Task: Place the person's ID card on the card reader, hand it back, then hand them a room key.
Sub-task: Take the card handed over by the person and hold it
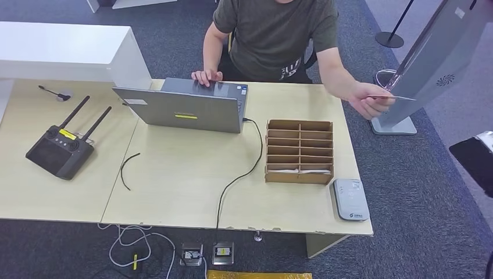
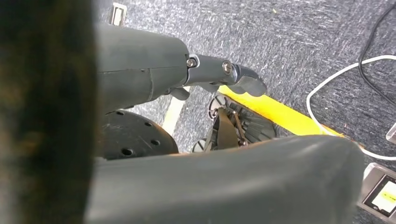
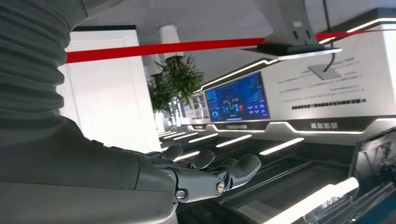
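Note:
Across the table a person holds a thin ID card out past the table's right end in one hand; their other hand rests on the laptop. The grey-white card reader lies at the table's near right corner. Beside it stands a cardboard slot box with pale room key cards in its front row. My right hand is raised with straight, spread fingers and holds nothing; a dark part of that arm shows right of the table. My left hand hangs over the floor, holding nothing.
A grey laptop stands at the table's far middle, its black cable running to the near edge. A black remote controller lies at the left. A grey kiosk stand rises right of the table. White cables lie on the floor.

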